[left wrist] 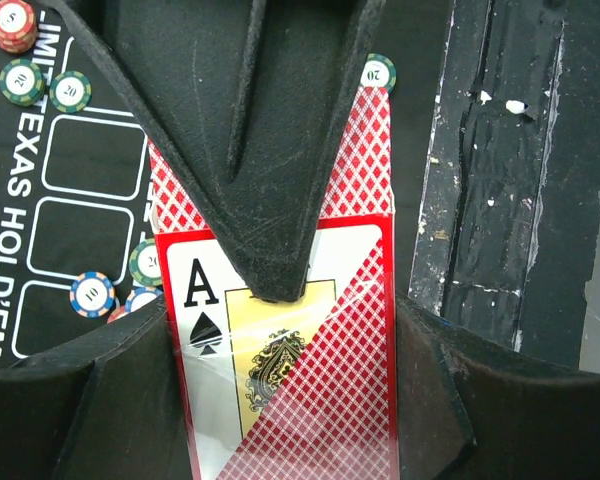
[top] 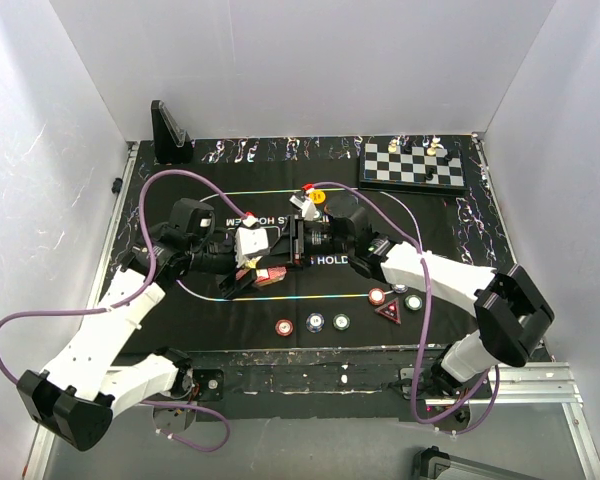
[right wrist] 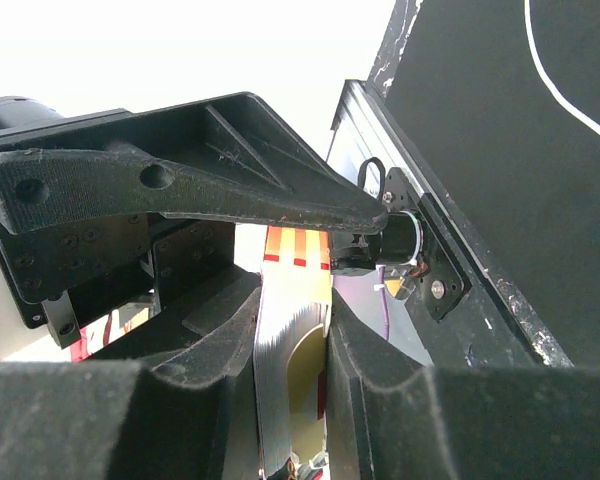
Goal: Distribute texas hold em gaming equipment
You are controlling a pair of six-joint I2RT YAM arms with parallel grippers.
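At the mat centre from above, left end effector and right end effector meet over the playing cards; chips lie at five o'clock. Left wrist: clamped on the ace-fronted playing cards, presumably steadying them. Right wrist: pinching the playing cards' edge, likely to draw some off.

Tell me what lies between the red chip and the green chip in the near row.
A bluish chip, between the red chip and green chip; the top view shows it.
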